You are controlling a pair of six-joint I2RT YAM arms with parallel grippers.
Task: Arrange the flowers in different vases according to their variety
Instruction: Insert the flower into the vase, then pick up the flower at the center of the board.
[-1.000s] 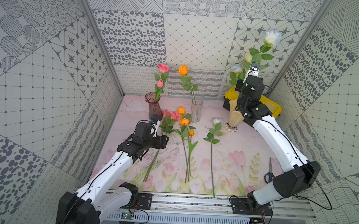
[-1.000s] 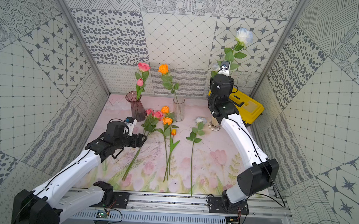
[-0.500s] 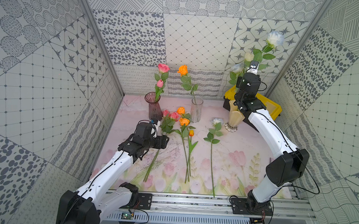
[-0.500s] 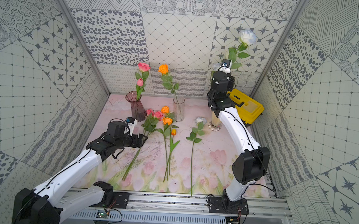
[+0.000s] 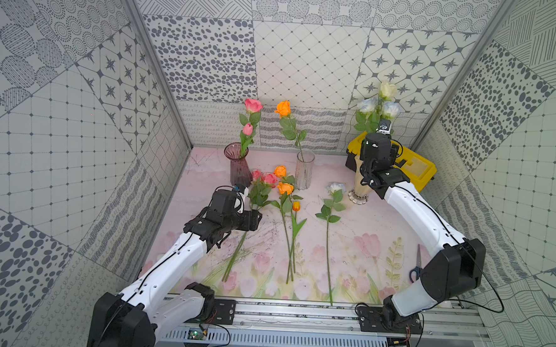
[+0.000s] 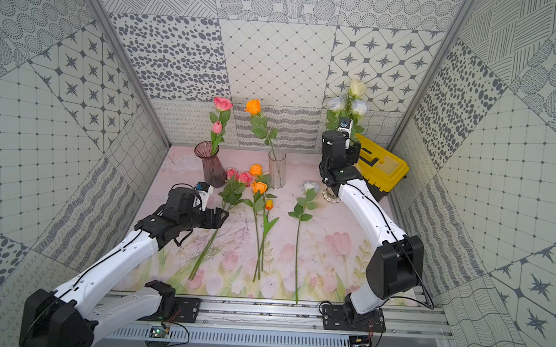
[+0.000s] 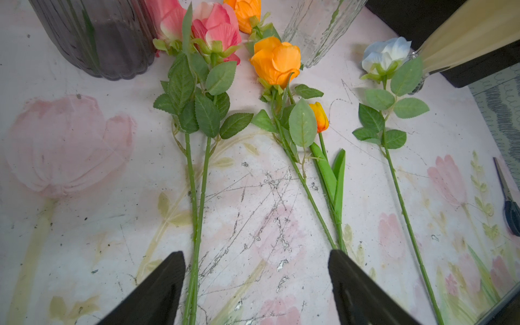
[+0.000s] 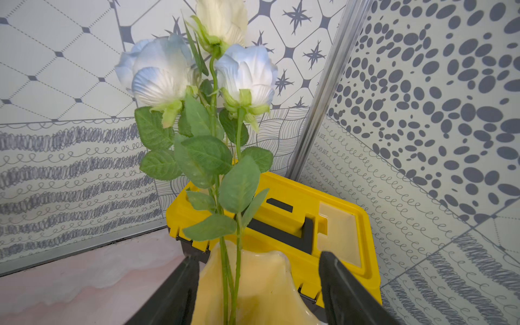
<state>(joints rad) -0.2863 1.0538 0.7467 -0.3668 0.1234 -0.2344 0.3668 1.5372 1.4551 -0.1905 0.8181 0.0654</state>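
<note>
Peering past the right wrist camera, one sees the right end effector point(image 8: 260, 259) released: its jaws stand wide to either side of the cream vase point(image 8: 261, 289), and the green stems between them touch neither. Three pale flowers point(image 8: 208, 152) stand upright in that vase, filling the upper middle of the frame, with the yellow toolbox point(image 8: 295, 194) behind. Both top views hide those jaws behind the wrist, at upper right, but add the purple vase point(image 5: 239, 165) with two pink flowers point(image 5: 253, 105) and the clear vase point(image 5: 304, 169) with one orange rose point(image 5: 283, 108), side by side at upper centre. The left wrist view shows the left end effector point(image 7: 254, 254) most plainly: jaws wide apart at the lower edge, holding nothing, above the tabletop point(image 7: 84, 225). Two pink roses point(image 7: 216, 28) lie with their stems running down just beside the jaw at lower left; contact there cannot be told. Orange flowers point(image 7: 277, 63) lie at centre, a white-blue rose point(image 7: 385, 56) to the right, scissors point(image 7: 509, 202) at the right edge.
</note>
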